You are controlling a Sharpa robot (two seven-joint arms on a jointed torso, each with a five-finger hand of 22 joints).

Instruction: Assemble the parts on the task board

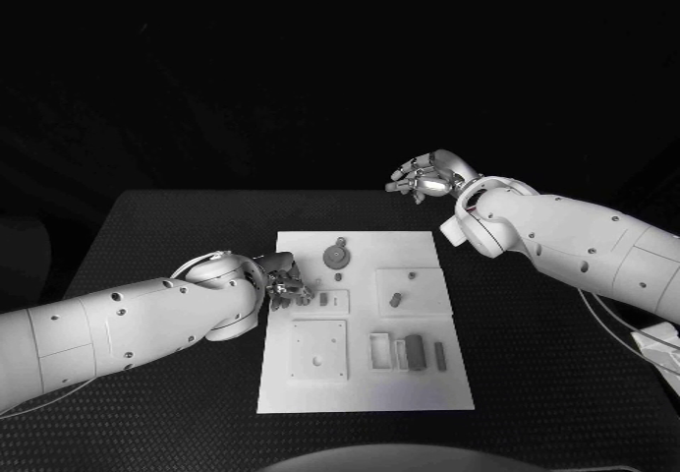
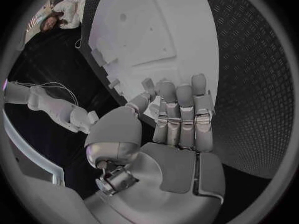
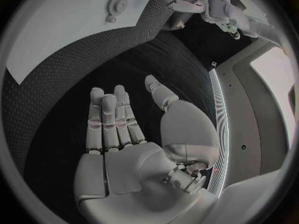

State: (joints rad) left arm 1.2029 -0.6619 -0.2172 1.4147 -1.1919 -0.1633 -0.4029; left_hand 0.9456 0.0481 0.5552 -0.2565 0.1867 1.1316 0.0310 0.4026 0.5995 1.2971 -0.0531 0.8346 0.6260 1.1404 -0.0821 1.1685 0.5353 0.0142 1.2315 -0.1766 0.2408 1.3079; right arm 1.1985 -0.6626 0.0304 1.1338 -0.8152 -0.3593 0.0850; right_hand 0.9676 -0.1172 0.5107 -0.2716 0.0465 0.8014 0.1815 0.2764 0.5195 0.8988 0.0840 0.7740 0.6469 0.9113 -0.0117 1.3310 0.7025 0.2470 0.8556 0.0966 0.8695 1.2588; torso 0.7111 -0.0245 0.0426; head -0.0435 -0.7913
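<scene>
The white task board (image 1: 366,393) lies in the middle of the black table. On it I see a round grey part (image 1: 336,256) near the far edge, small grey parts (image 1: 397,298) in the middle, and upright block parts (image 1: 414,352) to the right of a square plate (image 1: 320,349). My left hand (image 1: 284,280) hovers at the board's left edge, fingers curled and side by side (image 2: 181,119), holding nothing. Beyond the board's far right corner my right hand (image 1: 429,177) is raised over bare table, its palm (image 3: 118,129) flat and empty.
Black textured table (image 1: 170,226) surrounds the board on all sides. A white cable (image 1: 624,329) and a white object (image 1: 660,346) lie under my right arm at the table's right edge. The round part (image 3: 115,5) also shows in the right wrist view.
</scene>
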